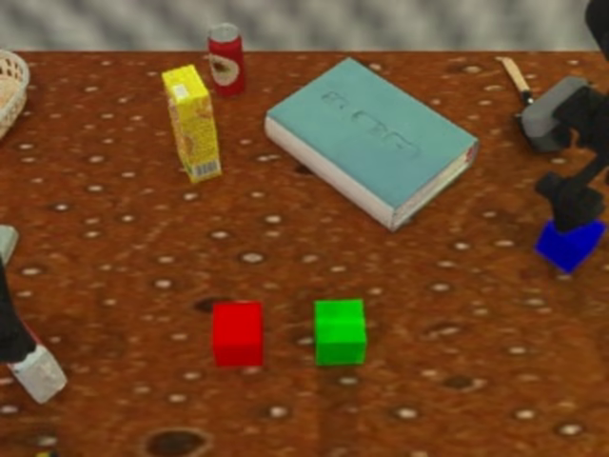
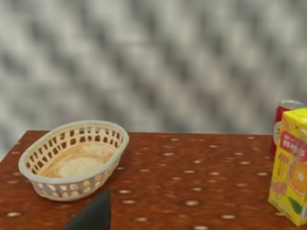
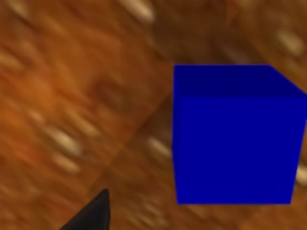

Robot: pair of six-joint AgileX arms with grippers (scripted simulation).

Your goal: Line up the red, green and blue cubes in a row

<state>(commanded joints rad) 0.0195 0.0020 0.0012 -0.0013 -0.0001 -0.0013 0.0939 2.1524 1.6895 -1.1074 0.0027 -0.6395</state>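
The red cube [image 1: 237, 333] and the green cube [image 1: 340, 331] sit side by side near the table's front, a small gap between them. The blue cube [image 1: 569, 244] rests alone at the far right; in the right wrist view the blue cube [image 3: 235, 136] fills the picture's right half. My right gripper [image 1: 573, 217] hovers just above and behind it, open and holding nothing. Only one dark fingertip [image 3: 96, 213] shows, apart from the cube. My left gripper [image 1: 38, 373] is parked at the front left edge, open, one fingertip [image 2: 93, 215] in view.
A teal book [image 1: 371, 138] lies at the back centre. A yellow carton [image 1: 193, 124] and a red can [image 1: 226, 59] stand at the back left. A wicker basket [image 2: 72, 160] sits at the far left corner. A small shovel lies at the back right.
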